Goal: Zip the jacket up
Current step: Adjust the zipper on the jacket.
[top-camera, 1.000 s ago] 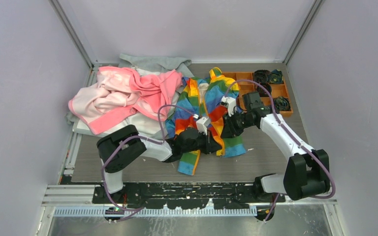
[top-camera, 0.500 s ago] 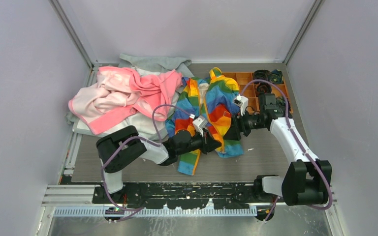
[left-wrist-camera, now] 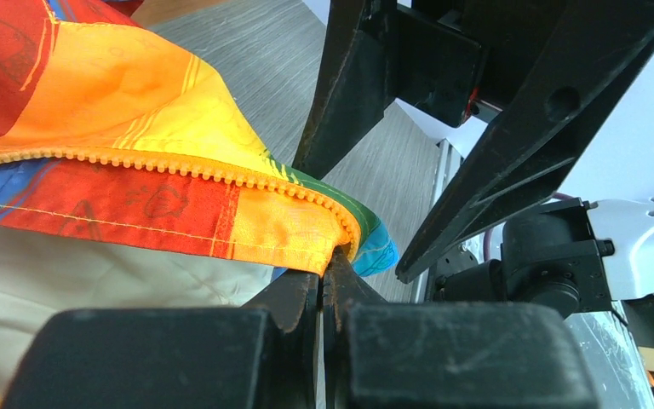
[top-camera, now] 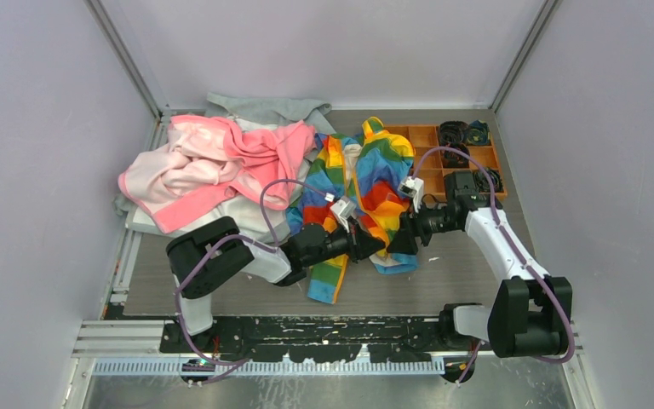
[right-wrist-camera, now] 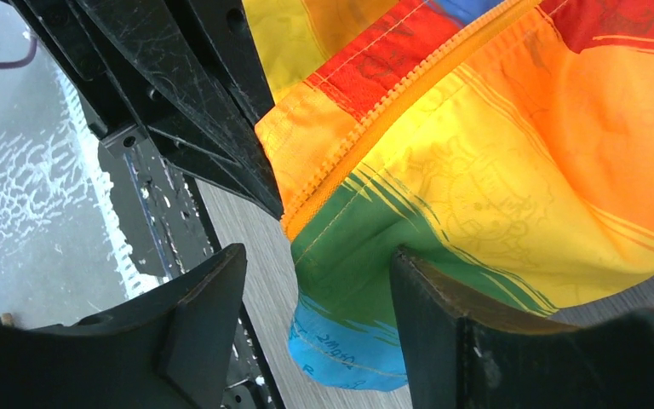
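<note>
Rainbow-striped jacket (top-camera: pixel 381 164) mid-table — hem corner pinched
Top: it lies beside a pink garment (top-camera: pixel 221 162); left wrist: left gripper (left-wrist-camera: pixel 322 277) clamps the hem by the orange zipper (left-wrist-camera: pixel 179 166); right wrist: right gripper (right-wrist-camera: pixel 315 256) jaws wide — hem between them, ungripped.

Lab cell: bare walls (top-camera: pixel 332 51), aluminium framing (top-camera: pixel 126 55)

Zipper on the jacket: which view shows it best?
Left wrist: the zipper teeth run sharp across the frame to the jacket corner the shut left gripper pinches. Right wrist shows a shorter stretch; top external is too far to resolve it.
</note>
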{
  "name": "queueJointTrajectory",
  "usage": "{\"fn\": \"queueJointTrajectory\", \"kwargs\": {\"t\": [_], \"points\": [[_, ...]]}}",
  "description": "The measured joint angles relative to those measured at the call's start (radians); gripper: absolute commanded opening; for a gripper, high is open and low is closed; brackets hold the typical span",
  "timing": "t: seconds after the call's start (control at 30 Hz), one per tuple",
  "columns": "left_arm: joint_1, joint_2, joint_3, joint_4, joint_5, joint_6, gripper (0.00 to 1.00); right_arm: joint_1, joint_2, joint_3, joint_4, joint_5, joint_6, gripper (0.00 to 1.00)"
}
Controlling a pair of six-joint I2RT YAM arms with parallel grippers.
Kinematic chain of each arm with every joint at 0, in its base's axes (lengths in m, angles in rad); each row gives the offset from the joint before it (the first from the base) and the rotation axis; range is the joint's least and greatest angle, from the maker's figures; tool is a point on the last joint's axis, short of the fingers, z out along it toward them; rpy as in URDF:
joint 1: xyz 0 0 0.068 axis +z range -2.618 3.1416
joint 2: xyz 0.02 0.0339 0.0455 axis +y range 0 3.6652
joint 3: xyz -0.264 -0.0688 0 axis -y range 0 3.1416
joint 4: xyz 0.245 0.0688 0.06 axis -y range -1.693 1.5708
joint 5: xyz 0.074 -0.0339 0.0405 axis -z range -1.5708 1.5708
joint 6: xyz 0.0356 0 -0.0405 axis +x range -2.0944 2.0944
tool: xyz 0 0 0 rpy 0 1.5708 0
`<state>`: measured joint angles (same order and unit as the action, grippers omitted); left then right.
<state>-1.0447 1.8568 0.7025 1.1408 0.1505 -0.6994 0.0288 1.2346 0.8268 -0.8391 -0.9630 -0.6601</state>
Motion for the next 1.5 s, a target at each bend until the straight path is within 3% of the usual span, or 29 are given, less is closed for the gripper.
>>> {"fn": "queueJointTrajectory", "kwargs": {"t": [0.23, 0.43, 0.67, 0.77, 0.9, 1.03, 1.3, 1.5], "points": [[0.000, 0.000, 0.000, 0.004, 0.016, -0.007, 0.00, 0.018, 0.005, -0.004, -0.005, -0.004, -0.032, 0.48], [0.006, 0.000, 0.000, 0.007, 0.031, -0.023, 0.00, 0.034, 0.018, -0.004, -0.009, -0.004, -0.045, 0.43], [0.014, 0.000, 0.000, 0.006, 0.034, -0.036, 0.00, 0.039, 0.018, -0.004, -0.025, -0.006, -0.068, 0.13], [0.019, 0.000, 0.000, 0.006, 0.034, -0.049, 0.08, 0.040, 0.018, -0.002, -0.037, -0.009, -0.081, 0.07], [0.023, -0.008, -0.006, -0.001, 0.017, -0.060, 0.27, 0.041, 0.018, 0.002, -0.047, -0.008, -0.093, 0.05], [0.027, -0.059, -0.038, -0.043, -0.016, -0.068, 0.35, 0.041, 0.018, 0.002, -0.055, -0.008, -0.094, 0.03], [0.026, -0.220, -0.093, -0.183, -0.019, -0.075, 0.40, 0.041, 0.042, 0.061, -0.090, -0.001, -0.082, 0.03], [-0.044, -0.232, -0.070, -0.277, 0.016, -0.071, 0.47, 0.041, 0.049, 0.073, -0.119, 0.000, -0.082, 0.03]]}}
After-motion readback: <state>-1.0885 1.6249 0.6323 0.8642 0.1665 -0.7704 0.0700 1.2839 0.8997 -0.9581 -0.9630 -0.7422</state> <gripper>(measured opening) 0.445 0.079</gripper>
